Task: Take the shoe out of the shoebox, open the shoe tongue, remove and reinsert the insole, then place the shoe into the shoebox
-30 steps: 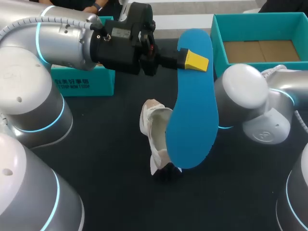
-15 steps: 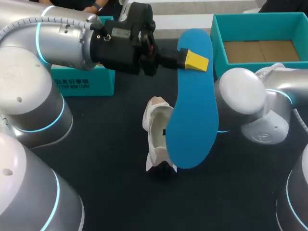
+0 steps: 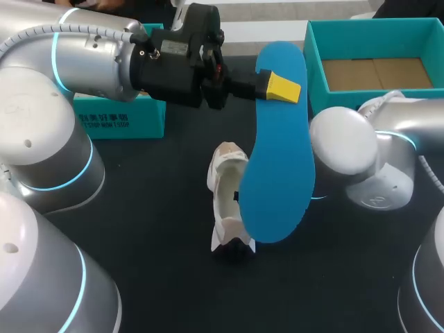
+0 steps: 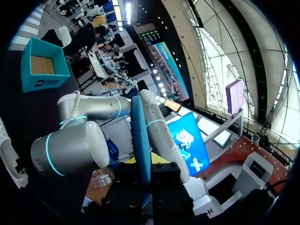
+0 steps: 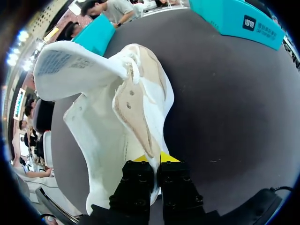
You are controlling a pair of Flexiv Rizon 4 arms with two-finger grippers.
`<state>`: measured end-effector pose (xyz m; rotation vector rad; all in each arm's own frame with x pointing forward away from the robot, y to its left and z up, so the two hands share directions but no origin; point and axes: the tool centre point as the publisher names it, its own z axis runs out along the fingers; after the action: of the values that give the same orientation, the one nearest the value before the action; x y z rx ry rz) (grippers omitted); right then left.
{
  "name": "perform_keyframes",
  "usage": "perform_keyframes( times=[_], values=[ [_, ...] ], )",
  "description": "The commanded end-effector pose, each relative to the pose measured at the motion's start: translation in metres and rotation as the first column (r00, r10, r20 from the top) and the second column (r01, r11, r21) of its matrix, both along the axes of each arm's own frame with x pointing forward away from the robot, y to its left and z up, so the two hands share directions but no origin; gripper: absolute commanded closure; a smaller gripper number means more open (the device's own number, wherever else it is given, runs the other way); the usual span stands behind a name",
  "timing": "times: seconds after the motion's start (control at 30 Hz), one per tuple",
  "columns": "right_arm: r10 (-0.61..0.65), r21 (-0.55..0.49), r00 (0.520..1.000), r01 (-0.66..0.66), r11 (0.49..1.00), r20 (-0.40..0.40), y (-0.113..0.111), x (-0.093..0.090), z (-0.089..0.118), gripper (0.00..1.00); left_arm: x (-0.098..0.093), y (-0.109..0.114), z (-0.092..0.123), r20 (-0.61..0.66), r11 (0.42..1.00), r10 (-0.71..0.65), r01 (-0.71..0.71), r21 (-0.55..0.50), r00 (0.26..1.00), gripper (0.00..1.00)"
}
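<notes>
Shoe: white, with a pale beige lining, standing tilted on the dark surface near the middle, its opening facing up. In the right wrist view its tongue is folded well back, label side showing, so the mouth gapes wide. The right tool is closed on the shoe's side wall, 1 yellow tip on each face of the thin edge. In the head view that tool is mostly hidden under the insole and only a dark bit shows about midway along the shoe's opening.

The blue insole is out of the shoe and hangs in the air above it, long and flat, covering the shoe's right side from above. The left tool is clamped on its far end. 1 yellow tip lies on the top face, and the left wrist view shows the insole edge-on between the fingers.

The surface is bare to the left of the shoe and on the near side. The shoebox, teal with a cardboard floor, sits open at the far right corner, well apart from the shoe. The right arm has its bulky joint between shoe and shoebox. A 2nd teal box stands at the far left, partly behind the left arm, which reaches across over the far side of the surface
</notes>
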<state>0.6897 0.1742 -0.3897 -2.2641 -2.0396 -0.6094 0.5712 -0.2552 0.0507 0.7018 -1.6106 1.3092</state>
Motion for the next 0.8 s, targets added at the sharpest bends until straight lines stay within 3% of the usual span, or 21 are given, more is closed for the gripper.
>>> perform_keyframes(
  times=[0.03,0.1,0.13,0.53,0.67,0.8],
  values=[
    [-0.004,0.008,1.000,0.004,1.000,0.004,0.001,-0.001,-0.002,0.55,-0.001,0.000,-0.001,0.000,1.000,0.001,-0.001,0.001,1.000,1.00],
    [0.000,0.012,1.000,0.000,1.000,0.005,0.000,-0.001,0.004,0.11,-0.001,0.000,-0.001,0.000,1.000,0.001,-0.001,0.001,1.000,1.00],
    [0.002,0.022,1.000,-0.002,1.000,0.005,0.000,-0.001,0.007,0.00,-0.001,0.000,-0.001,0.000,1.000,0.001,-0.001,0.001,1.000,1.00],
    [0.066,0.246,0.998,-0.069,0.967,0.020,-0.007,0.004,0.064,0.00,-0.001,0.000,-0.001,0.000,1.000,0.001,-0.001,0.001,1.000,1.00],
    [0.097,0.385,0.995,-0.101,0.917,0.029,-0.012,0.006,0.079,0.00,-0.001,0.000,-0.001,0.000,1.000,0.001,-0.001,0.001,1.000,1.00],
    [0.169,0.552,0.985,-0.156,0.819,0.027,-0.010,0.004,0.091,0.00,-0.001,0.000,-0.001,0.000,1.000,0.001,-0.001,0.001,1.000,1.00]
  ],
)
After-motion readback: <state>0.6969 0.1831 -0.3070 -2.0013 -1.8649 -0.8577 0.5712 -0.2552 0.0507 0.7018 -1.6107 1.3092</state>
